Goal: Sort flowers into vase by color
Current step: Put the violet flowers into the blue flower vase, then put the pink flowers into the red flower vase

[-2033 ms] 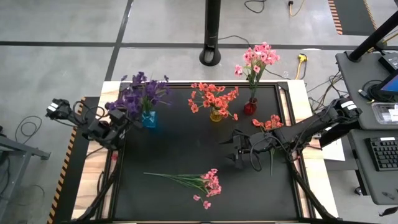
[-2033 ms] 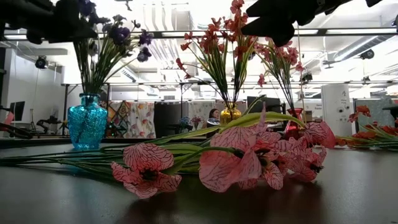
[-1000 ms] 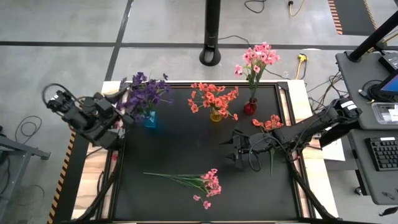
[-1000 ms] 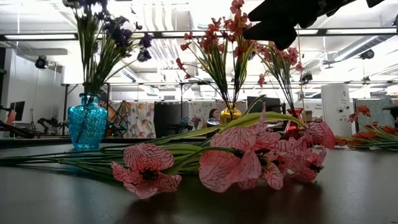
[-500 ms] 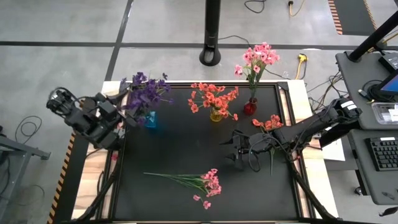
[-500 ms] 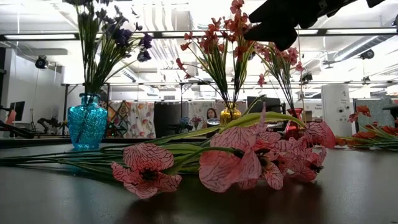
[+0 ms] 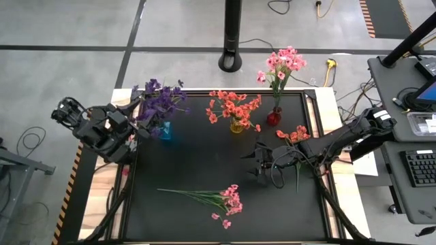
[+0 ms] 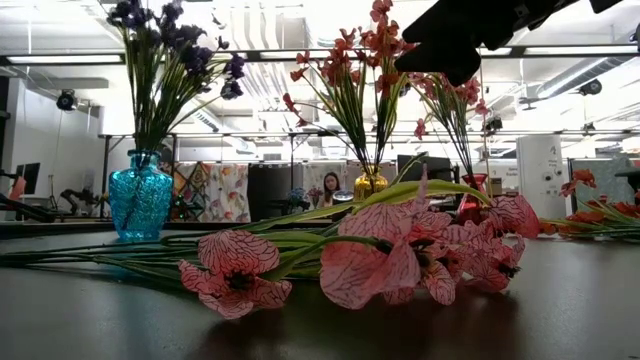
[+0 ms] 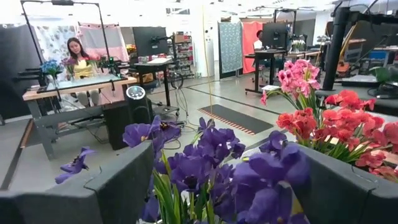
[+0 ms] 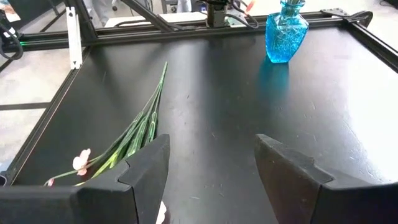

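purple flowers (image 7: 158,103) now stand in the blue vase (image 7: 164,131); left pincer (image 7: 129,129) has drawn back beside it, jaws wide and empty. right pincer (image 7: 255,165) hovers part-open above the bench (image 7: 197,163); a pink spray (image 7: 221,199) awaits sorting.

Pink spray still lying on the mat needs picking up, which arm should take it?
Right, probably. The right gripper hovers open over mid-table, nearer the pink spray. The left gripper is open beside the purple flowers at the far-left corner.
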